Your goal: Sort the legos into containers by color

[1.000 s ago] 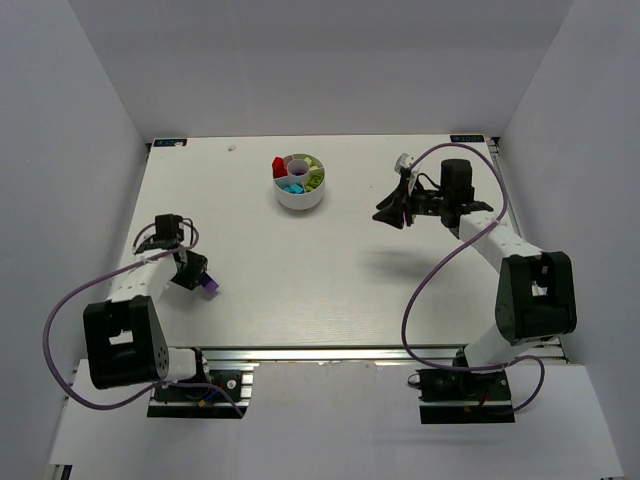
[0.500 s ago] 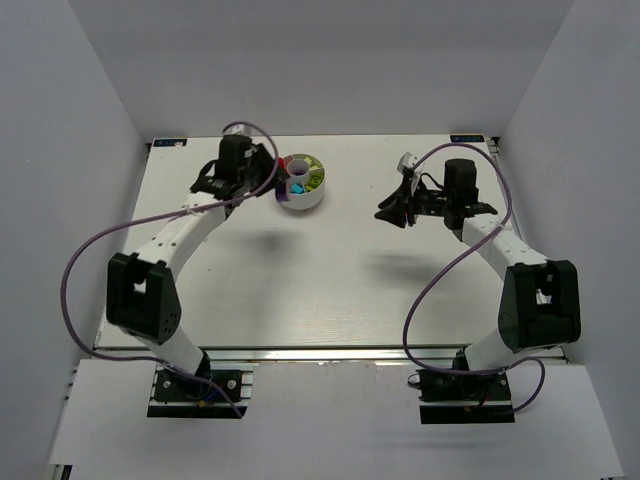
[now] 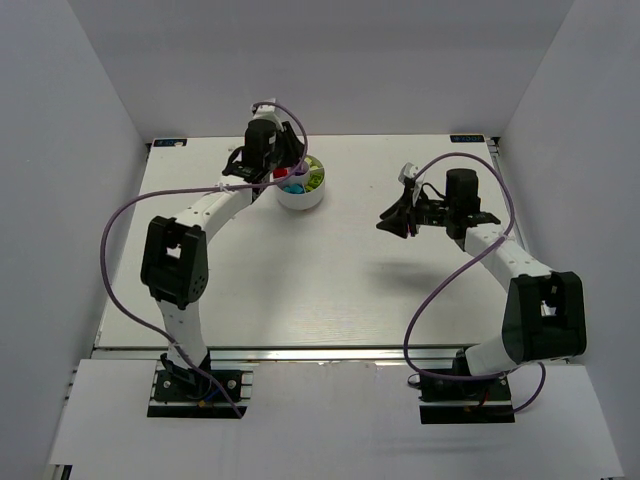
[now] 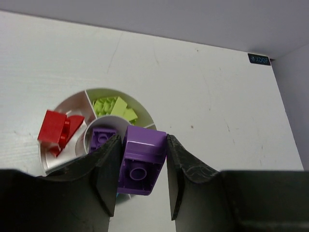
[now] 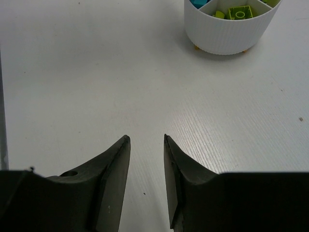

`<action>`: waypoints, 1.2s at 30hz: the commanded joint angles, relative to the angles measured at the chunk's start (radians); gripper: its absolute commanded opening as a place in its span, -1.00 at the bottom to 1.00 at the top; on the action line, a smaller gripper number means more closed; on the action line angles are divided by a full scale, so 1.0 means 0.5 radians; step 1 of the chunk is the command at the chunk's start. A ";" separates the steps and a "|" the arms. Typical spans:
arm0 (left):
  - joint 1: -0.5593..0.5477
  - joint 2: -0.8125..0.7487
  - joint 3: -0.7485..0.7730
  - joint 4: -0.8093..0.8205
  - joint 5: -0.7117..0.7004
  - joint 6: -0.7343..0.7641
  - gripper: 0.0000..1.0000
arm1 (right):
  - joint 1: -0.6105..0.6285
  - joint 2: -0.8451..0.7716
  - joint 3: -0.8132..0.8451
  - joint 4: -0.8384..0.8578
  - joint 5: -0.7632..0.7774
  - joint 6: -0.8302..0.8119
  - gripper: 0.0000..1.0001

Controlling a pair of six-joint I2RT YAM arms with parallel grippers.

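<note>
Clamping purple lego (image 4: 142,162) over dish (image 5: 227,36): left end effector (image 4: 141,145); right end effector (image 5: 146,140) apart, empty.

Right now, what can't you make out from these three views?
- Left wrist view: the left pincer and the purple brick it holds hide the near half of the dish.
- Top view: that pincer's arm covers the dish's left part; the bricks are too small to count.
- Right wrist view: the top edge cuts off most of the dish; only lime bricks and a few cyan bricks show.
</note>
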 commanded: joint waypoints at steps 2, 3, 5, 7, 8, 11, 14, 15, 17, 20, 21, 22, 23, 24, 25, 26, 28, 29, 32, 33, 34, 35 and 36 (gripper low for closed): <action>-0.007 0.040 0.120 0.356 0.003 0.181 -0.99 | -0.009 -0.077 -0.026 0.013 -0.004 -0.040 -0.22; -0.007 0.077 0.129 0.383 0.006 0.190 -0.99 | -0.012 -0.074 -0.032 0.013 -0.004 -0.040 -0.22; -0.007 0.114 0.160 0.433 0.009 0.214 -0.99 | -0.012 -0.071 -0.032 0.016 -0.001 -0.043 -0.22; -0.007 0.154 0.163 0.472 0.009 0.245 -0.99 | -0.012 -0.074 -0.038 0.019 0.002 -0.043 -0.23; -0.007 0.166 0.163 0.479 0.009 0.254 -0.99 | -0.012 -0.074 -0.035 0.019 0.002 -0.043 -0.22; -0.007 0.194 0.142 0.497 0.009 0.325 -1.00 | -0.015 -0.071 -0.038 0.022 0.002 -0.046 -0.22; -0.007 0.194 0.087 0.567 0.009 0.359 -1.00 | -0.024 -0.068 -0.038 0.022 -0.001 -0.049 -0.22; -0.007 0.191 0.059 0.580 0.009 0.377 -1.00 | -0.027 -0.062 -0.035 0.022 -0.001 -0.049 -0.22; -0.007 0.203 0.047 0.586 0.009 0.389 -1.00 | -0.030 -0.059 -0.032 0.022 -0.004 -0.052 -0.22; -0.007 0.228 0.047 0.577 0.009 0.399 -1.00 | -0.033 -0.052 -0.029 0.022 -0.004 -0.055 -0.22; -0.007 0.234 0.044 0.577 0.009 0.405 -1.00 | -0.033 -0.055 -0.026 0.022 -0.004 -0.055 -0.22; -0.007 0.240 0.041 0.580 0.009 0.411 -1.00 | -0.036 -0.055 -0.023 0.022 -0.004 -0.058 -0.22; -0.007 0.246 0.038 0.583 0.009 0.414 -1.00 | -0.036 -0.055 -0.023 0.022 -0.004 -0.058 -0.21; -0.007 0.252 0.035 0.580 0.009 0.414 -1.00 | -0.039 -0.052 -0.020 0.022 -0.004 -0.058 -0.21; -0.007 0.255 0.028 0.577 0.009 0.414 -1.00 | -0.039 -0.052 -0.017 0.022 -0.004 -0.061 -0.21; -0.007 0.258 0.022 0.577 0.009 0.417 -1.00 | -0.042 -0.052 -0.013 0.022 -0.004 -0.062 -0.21; -0.007 0.265 0.010 0.580 0.009 0.417 -1.00 | -0.045 -0.043 -0.001 0.019 -0.007 -0.062 -0.21; -0.007 0.268 0.010 0.583 0.009 0.414 -1.00 | -0.048 -0.043 0.002 0.019 -0.007 -0.062 -0.21; -0.007 0.289 0.016 0.574 0.009 0.411 -1.00 | -0.048 -0.043 0.014 0.016 -0.007 -0.062 -0.20; -0.007 0.289 0.016 0.574 0.009 0.411 -0.98 | -0.049 -0.040 0.017 0.016 -0.007 -0.065 -0.20; -0.007 0.292 0.013 0.574 0.009 0.408 -0.96 | -0.049 -0.040 0.020 0.016 -0.004 -0.065 -0.17; -0.007 0.289 0.010 0.574 0.009 0.405 -0.95 | -0.049 -0.040 0.020 0.013 -0.004 -0.068 -0.17; -0.007 0.289 0.010 0.568 0.009 0.402 -0.89 | -0.049 -0.040 0.023 0.013 -0.004 -0.068 -0.16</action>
